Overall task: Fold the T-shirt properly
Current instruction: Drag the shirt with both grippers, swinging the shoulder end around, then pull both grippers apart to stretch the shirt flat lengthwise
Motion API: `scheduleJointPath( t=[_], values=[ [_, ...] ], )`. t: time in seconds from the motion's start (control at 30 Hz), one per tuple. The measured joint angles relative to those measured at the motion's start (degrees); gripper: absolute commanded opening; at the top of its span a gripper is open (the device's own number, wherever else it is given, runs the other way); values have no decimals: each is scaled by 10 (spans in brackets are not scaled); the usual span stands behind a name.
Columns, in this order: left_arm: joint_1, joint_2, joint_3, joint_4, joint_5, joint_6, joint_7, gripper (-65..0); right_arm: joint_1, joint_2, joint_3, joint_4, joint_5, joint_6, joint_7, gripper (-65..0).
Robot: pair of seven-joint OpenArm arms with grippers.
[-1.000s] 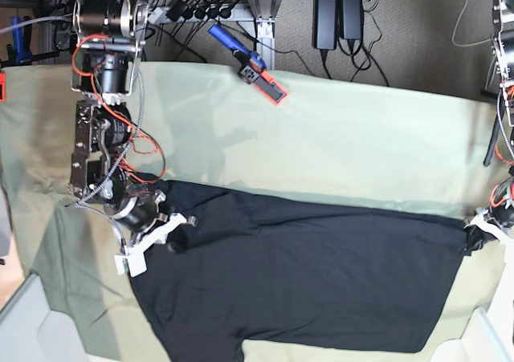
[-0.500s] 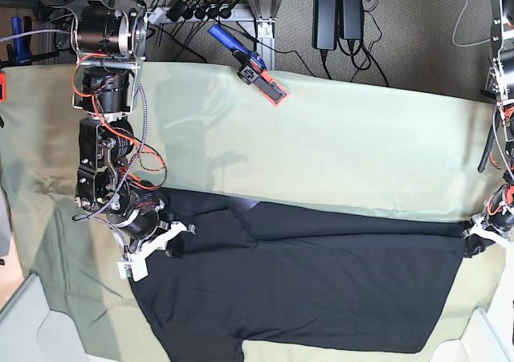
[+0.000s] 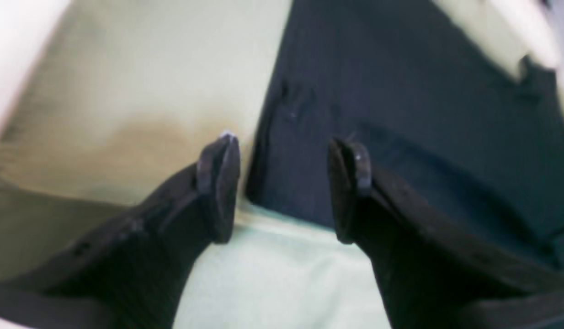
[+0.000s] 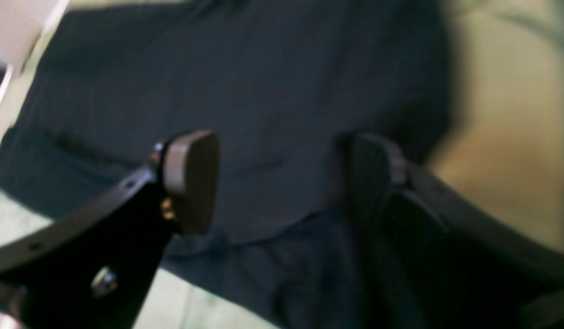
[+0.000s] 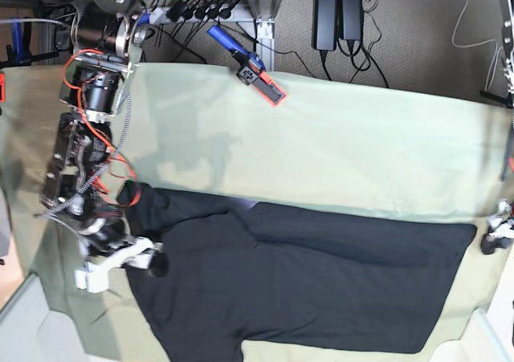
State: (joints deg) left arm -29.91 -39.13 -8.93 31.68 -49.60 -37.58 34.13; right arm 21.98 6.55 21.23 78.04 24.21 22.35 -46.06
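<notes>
The T-shirt (image 5: 305, 290) is laid on the pale green cloth (image 5: 337, 149), plain black side up, stretched into a long band across the near half of the cloth. One lengthwise fold appears to be made: along the far edge of the T-shirt a strip of fabric is doubled over, its lower edge seen as a faint line running toward the right-hand end. At the near left corner a sleeve or hem section is left protruding toward the cloth's near edge.

Right gripper (image 4: 282, 183): jaws are held wide apart, nothing between the pads; dark fabric lies beneath them, no grip. In the base view it is placed over the left end of the T-shirt (image 5: 120, 266).

Left gripper (image 3: 284, 187): jaws are likewise spread, nothing clamped; the T-shirt's edge is seen below and between the fingers, with green cloth on one side. In the base view it is found at the right end of the T-shirt, just beyond the corner (image 5: 496, 237).

Judgement: the first fold is taken as set down and released. Still to be done, by the look of it: the protruding near-left section to be tucked in, then the long band to be folded crosswise into a compact rectangle. The task is judged less than half complete.
</notes>
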Motion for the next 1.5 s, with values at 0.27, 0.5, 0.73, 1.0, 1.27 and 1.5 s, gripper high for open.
scheduleJointPath(
  t=[0.27,0.5,0.73,1.0,1.27,1.5],
  values=[
    [23,-9,-22,1,-45,-8,42,-304,-88,15,112,0,49,1,-14,-205],
    [44,-9,-22,1,-73,-8,44,-304,-139,-8,127,0,77,0,-11,-205],
    [47,-8,-22,1,-78,-8,47,-304,-134,-58,124,0,81,0,17,-205],
    [47,0,-22,1,-86,-8,47,-304,-129,-69,118,0,55,0,45,-205],
    [47,38,-23,1,-63,-8,19,-251,-129,-69,118,-7,16,0,84,-650],
    [45,63,-23,1,10,30,-39,-242,-129,-69,118,-7,13,0,84,-650]
  ],
)
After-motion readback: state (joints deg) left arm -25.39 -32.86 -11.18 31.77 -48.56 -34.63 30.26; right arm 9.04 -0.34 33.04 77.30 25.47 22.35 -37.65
